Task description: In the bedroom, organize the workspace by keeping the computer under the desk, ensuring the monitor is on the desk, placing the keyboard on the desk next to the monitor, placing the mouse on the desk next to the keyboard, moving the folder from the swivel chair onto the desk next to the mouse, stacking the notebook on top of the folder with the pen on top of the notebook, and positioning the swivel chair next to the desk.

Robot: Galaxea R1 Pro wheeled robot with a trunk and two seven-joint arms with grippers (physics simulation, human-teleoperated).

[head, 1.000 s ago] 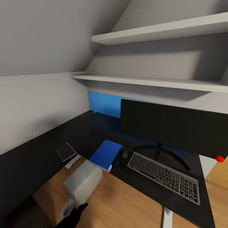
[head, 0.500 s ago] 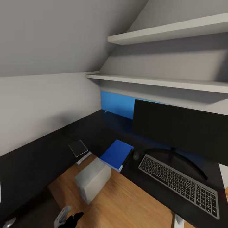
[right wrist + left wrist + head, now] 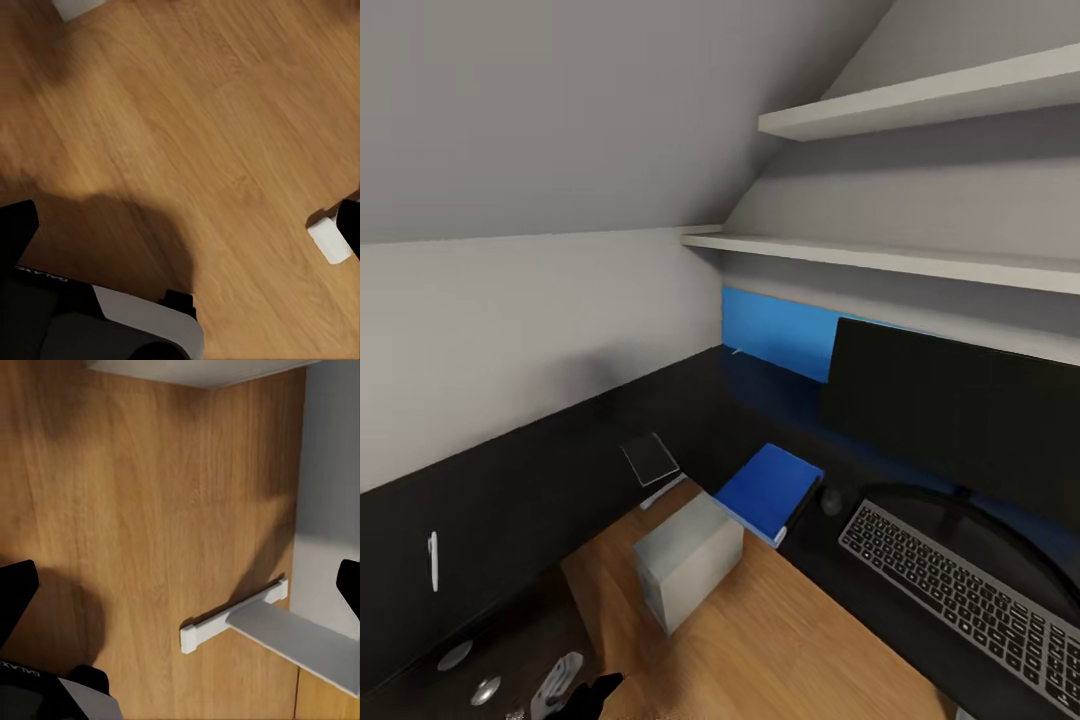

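The glossy black desk (image 3: 560, 470) wraps around a corner. On it stand the monitor (image 3: 960, 420) and, in front of it, the keyboard (image 3: 970, 600). The mouse (image 3: 830, 501) lies between the keyboard and the blue folder (image 3: 770, 490). Further along the desk lie the black notebook (image 3: 650, 458) and the white pen (image 3: 433, 560), each alone. The grey computer (image 3: 688, 572) stands on the wood floor in the desk's nook. The swivel chair is out of view. My left gripper (image 3: 180, 589) and right gripper (image 3: 180, 225) hang open and empty over the floor.
A blue panel (image 3: 780, 335) runs along the wall behind the monitor, with two white shelves (image 3: 880, 260) above. Round silver drawer knobs (image 3: 455, 655) show at the bottom left. A white desk foot (image 3: 232, 619) rests on the floor below my left gripper. My left arm (image 3: 590, 692) shows low in the head view.
The head camera has swung left, so the whole picture shifted right. The pen and the drawer knobs have come into view. Nothing on the desk has moved.
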